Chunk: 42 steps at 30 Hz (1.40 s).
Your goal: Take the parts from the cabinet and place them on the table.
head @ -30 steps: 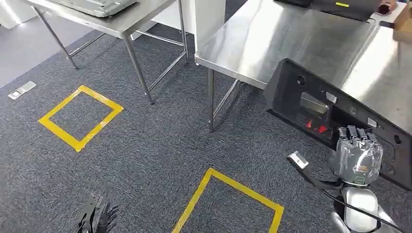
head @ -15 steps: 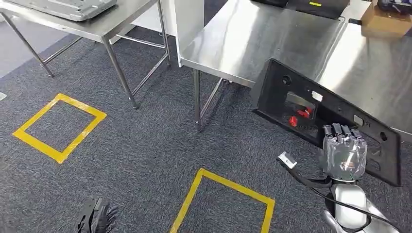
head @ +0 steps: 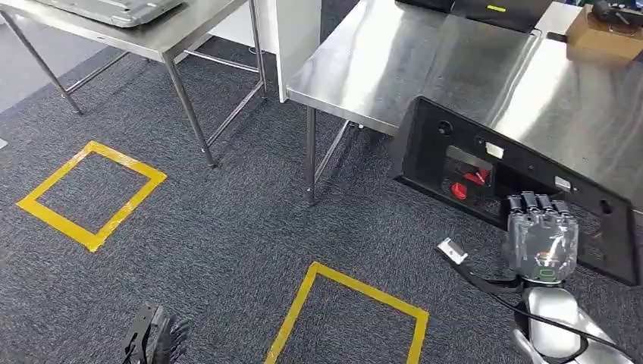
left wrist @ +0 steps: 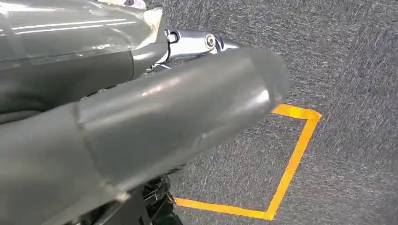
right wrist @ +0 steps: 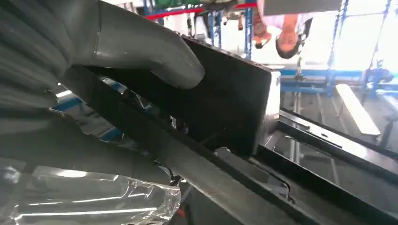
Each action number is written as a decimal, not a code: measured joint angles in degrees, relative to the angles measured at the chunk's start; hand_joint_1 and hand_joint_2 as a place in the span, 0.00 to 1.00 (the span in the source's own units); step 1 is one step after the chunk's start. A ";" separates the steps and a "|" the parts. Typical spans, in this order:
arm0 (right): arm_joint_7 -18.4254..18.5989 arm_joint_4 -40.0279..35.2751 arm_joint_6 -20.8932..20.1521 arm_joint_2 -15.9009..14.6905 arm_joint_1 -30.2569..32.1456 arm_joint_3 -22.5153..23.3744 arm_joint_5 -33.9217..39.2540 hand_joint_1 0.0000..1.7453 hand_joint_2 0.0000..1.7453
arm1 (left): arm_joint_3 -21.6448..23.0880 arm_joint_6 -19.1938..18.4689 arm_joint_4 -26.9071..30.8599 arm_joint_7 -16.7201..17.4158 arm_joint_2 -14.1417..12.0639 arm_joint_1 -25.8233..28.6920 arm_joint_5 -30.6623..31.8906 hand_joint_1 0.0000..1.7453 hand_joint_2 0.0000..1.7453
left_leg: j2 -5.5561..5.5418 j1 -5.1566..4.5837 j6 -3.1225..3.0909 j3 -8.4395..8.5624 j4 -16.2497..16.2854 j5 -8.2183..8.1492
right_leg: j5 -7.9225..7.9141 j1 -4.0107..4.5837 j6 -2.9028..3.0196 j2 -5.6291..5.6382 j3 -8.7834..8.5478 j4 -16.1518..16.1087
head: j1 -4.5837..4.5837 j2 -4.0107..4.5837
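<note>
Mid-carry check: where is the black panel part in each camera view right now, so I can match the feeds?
Head view: the black panel is at right, tilted, overlapping the steel table edge, gripped by the right hand.
Left wrist view: not in it; carpet and yellow floor tape.
Right wrist view: the panel crosses the middle, the thumb pressed on it.
Shared landmark: the right hand on the panel; the yellow tape links head and left wrist views.

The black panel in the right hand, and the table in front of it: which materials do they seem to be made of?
The black panel looks like moulded plastic with a matte finish: dull surface, shaped cut-outs and holes. The table looks like brushed stainless steel: silver, with soft blurred reflections. The right hand holds the panel by its lower edge.
</note>
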<state>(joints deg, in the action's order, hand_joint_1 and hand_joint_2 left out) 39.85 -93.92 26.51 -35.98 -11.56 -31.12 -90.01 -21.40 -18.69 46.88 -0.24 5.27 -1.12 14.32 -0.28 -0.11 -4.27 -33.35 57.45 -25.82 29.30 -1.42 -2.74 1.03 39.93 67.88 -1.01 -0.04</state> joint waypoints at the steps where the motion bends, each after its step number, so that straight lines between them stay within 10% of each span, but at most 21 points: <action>1: 0.02 0.00 -0.07 -0.20 0.17 0.00 -0.02 1.00 1.00 | 0.04 -0.02 0.00 0.00 0.13 0.02 0.00 0.00 0.00 | 0.21 -0.05 0.02 -0.05 0.02 -0.03 | 1.48 -0.06 0.03 -0.11 2.30 4.71 | 0.11 0.00; 3: 0.02 0.00 -0.22 -0.37 0.61 -0.04 -0.02 1.00 1.00 | 0.09 -0.02 0.00 0.00 0.20 0.03 0.00 0.00 0.00 | 0.58 0.03 0.24 -0.05 0.05 -0.17 | 1.69 -0.27 -0.59 -0.29 3.56 7.04 | 0.04 0.00; 7: 0.07 -0.17 -0.26 -1.03 0.60 0.11 -0.02 1.00 1.00 | 0.48 0.02 0.00 0.00 0.28 -0.05 0.00 0.00 0.00 | 1.02 0.30 1.70 0.29 0.62 -0.96 | -3.96 -0.89 -2.26 -2.09 -5.32 -10.14 | -0.02 0.00; 13: 0.20 -0.42 -0.15 -1.49 0.86 0.15 -0.02 1.00 1.00 | 0.72 0.09 0.00 -0.04 0.17 -0.25 0.00 0.00 0.00 | 0.99 0.55 3.45 0.08 2.29 -2.74 | -3.72 -0.62 0.92 -0.80 -6.25 -9.96 | 0.24 0.00; 16: 0.20 -0.50 -0.15 -1.59 0.86 0.24 -0.02 1.00 1.00 | 0.87 0.09 -0.02 -0.04 0.11 -0.19 0.00 0.00 0.00 | 0.64 0.59 3.97 -6.72 14.94 -8.54 | -3.27 -0.17 1.97 -0.74 -6.64 -9.94 | 0.44 0.00; 18: 0.20 -0.50 -0.13 -1.59 0.89 0.04 -0.02 1.00 1.00 | 0.98 0.09 -0.07 -0.04 0.09 -0.09 0.00 0.00 0.00 | 0.60 0.59 3.78 -9.97 18.95 -8.29 | -2.97 0.13 2.36 -0.53 -6.98 -9.94 | 0.42 0.00; 22: 0.20 -0.50 -0.09 -1.57 0.82 -0.09 -0.02 1.00 1.00 | 1.09 0.09 -0.09 -0.13 -0.13 -0.10 -0.04 0.00 0.00 | -0.12 0.45 2.27 -3.37 2.41 1.91 | -1.99 0.35 2.31 -0.11 -8.22 -9.97 | 0.42 0.00; 28: 0.20 -0.52 -0.06 -1.73 0.25 -0.22 -0.02 1.00 1.00 | 1.27 0.09 -0.04 -0.33 -0.20 -0.24 -0.15 0.00 0.00 | 0.18 0.09 1.12 -1.36 -0.16 1.31 | -0.86 0.79 0.66 -0.33 -8.09 -9.51 | 0.38 0.00; 32: 0.31 -0.44 0.02 -1.81 -0.24 -0.39 -0.02 1.00 1.00 | 1.29 0.11 -0.07 -0.33 -0.17 -0.26 -0.24 0.00 0.00 | 0.27 0.26 0.47 -0.24 -0.47 0.51 | 4.36 0.64 0.74 -0.42 0.94 6.26 | 0.24 0.00; 34: 0.31 -0.37 0.02 -1.77 -0.07 -0.70 -0.02 1.00 1.00 | 1.29 0.11 -0.07 -0.33 -0.15 -0.17 -0.24 0.00 0.00 | 0.17 0.30 0.67 0.38 -0.45 -0.08 | 2.48 0.32 -0.39 -0.47 2.29 6.11 | 0.22 0.00; 37: 0.31 -0.35 0.02 -1.79 -0.28 -0.66 -0.02 1.00 1.00 | 1.33 0.11 -0.07 -0.33 0.00 -0.14 -0.24 0.00 0.00 | 0.06 0.56 1.56 2.00 -0.30 -1.40 | -5.23 -0.58 -2.46 -1.32 -4.04 -9.13 | 0.15 0.00; 42: 0.31 -0.26 0.11 -1.68 -0.46 -0.90 -0.02 1.00 1.00 | 1.36 0.24 -0.07 -0.33 -0.17 -0.20 -0.31 0.00 0.00 | 0.28 0.30 3.24 2.42 -0.18 -2.89 | -4.76 -0.04 0.61 -0.95 -5.20 -10.31 | 0.22 0.00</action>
<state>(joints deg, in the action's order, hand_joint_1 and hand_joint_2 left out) 40.15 -94.18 26.62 -37.66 -12.02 -32.02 -90.03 -20.04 -18.45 46.82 -0.57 5.09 -1.32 14.01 0.00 0.19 -1.03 -30.92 57.27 -28.71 24.54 -1.46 -2.13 0.08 34.73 57.57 -0.79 -0.04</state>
